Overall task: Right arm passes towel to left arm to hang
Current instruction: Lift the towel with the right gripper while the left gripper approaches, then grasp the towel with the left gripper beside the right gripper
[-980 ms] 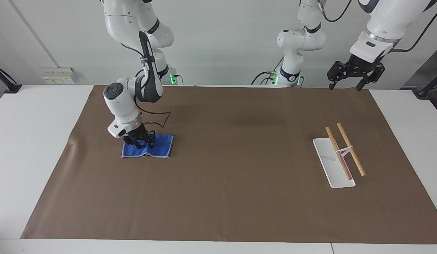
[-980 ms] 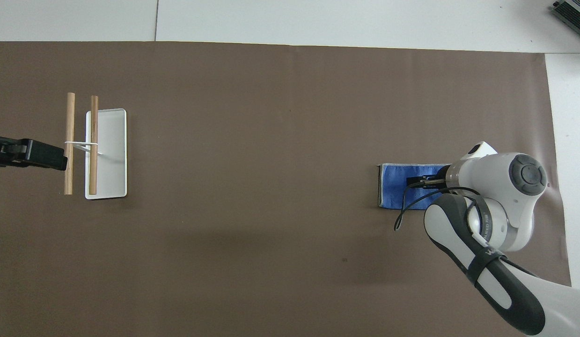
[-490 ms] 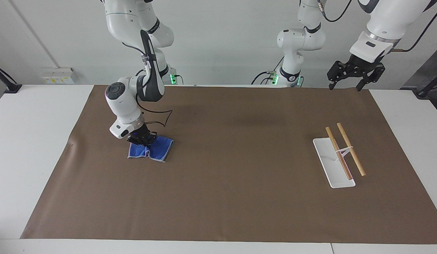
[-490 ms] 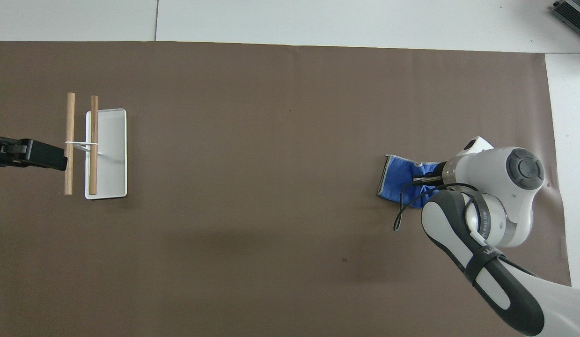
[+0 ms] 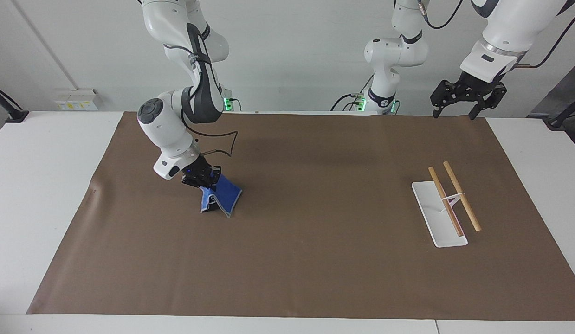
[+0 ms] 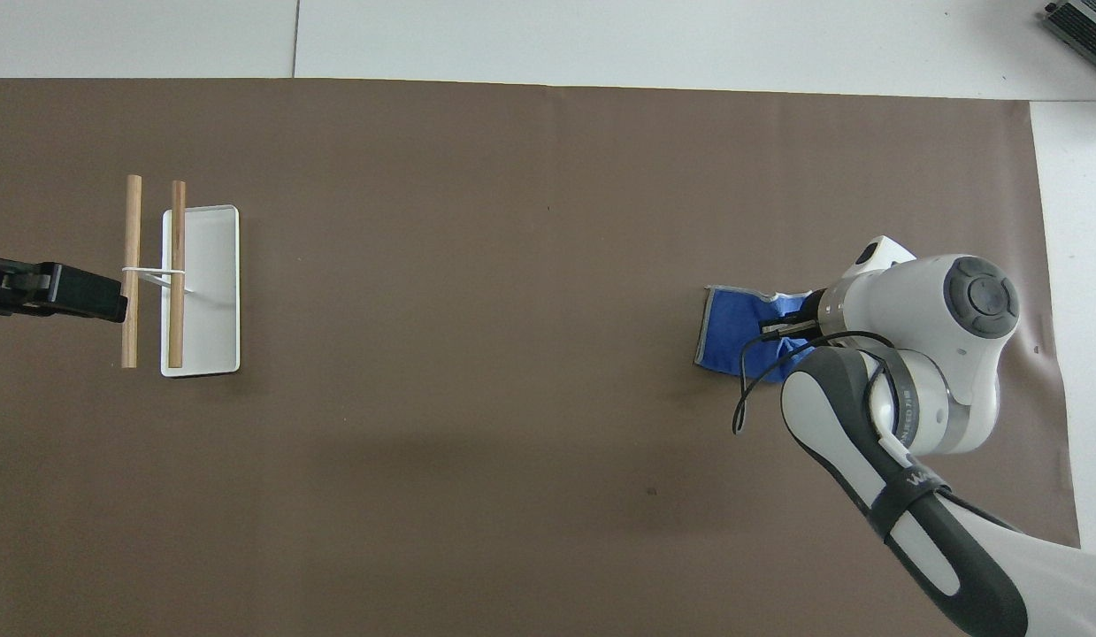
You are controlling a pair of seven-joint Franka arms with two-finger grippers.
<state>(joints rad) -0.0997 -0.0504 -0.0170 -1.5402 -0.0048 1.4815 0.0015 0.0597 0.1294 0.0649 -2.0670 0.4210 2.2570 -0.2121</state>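
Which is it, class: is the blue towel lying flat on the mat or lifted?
Lifted and bunched: the right gripper is shut on the towel's upper edge, and its folds hang toward the brown mat.

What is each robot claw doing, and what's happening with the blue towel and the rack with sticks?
Right claw: shut on the towel, over the brown mat.
Towel: bunched, hanging from the right claw, lowest edge at the mat.
Left claw: open, empty, waiting up high near the rack's end.
Towel rack: standing on the mat, both rods bare.

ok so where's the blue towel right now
The towel hangs pinched in the right gripper, low over the brown mat at the right arm's end, its bottom edge about at the mat.
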